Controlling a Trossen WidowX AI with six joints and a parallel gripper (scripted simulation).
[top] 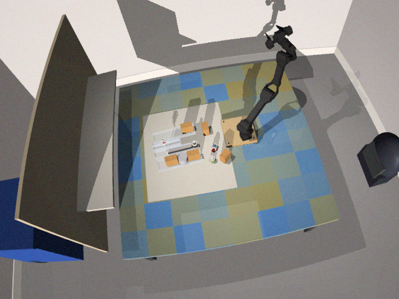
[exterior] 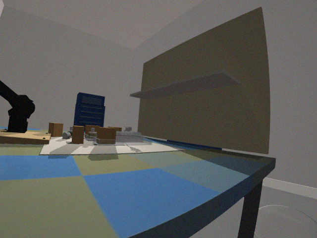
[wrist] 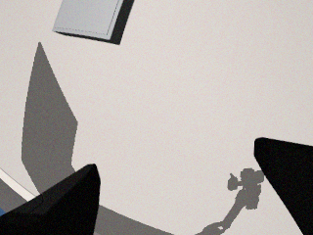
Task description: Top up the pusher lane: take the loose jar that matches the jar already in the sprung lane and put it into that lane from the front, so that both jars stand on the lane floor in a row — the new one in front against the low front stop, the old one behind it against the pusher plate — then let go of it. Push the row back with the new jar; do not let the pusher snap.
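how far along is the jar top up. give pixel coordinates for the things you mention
Looks barely started. Already there: a small grey-capped jar [top: 194, 143] stands in the clear plastic lane rack [top: 161, 167]. In hand: nothing; the black two-fingered tool [top: 274, 35] [wrist: 180, 161] is open, up by the white wall [top: 225, 19]. Left, it seems: pick the matching loose jar, push the row back with it, and let go.

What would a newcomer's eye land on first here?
Probably the black arm, stretched from its wooden base towards the wall, its gripper open. Next, the blue-and-olive patchwork table with a pale mat bearing small jars and orange-brown boxes. The big dark board with a shelf stands at the table's far end from the arm.
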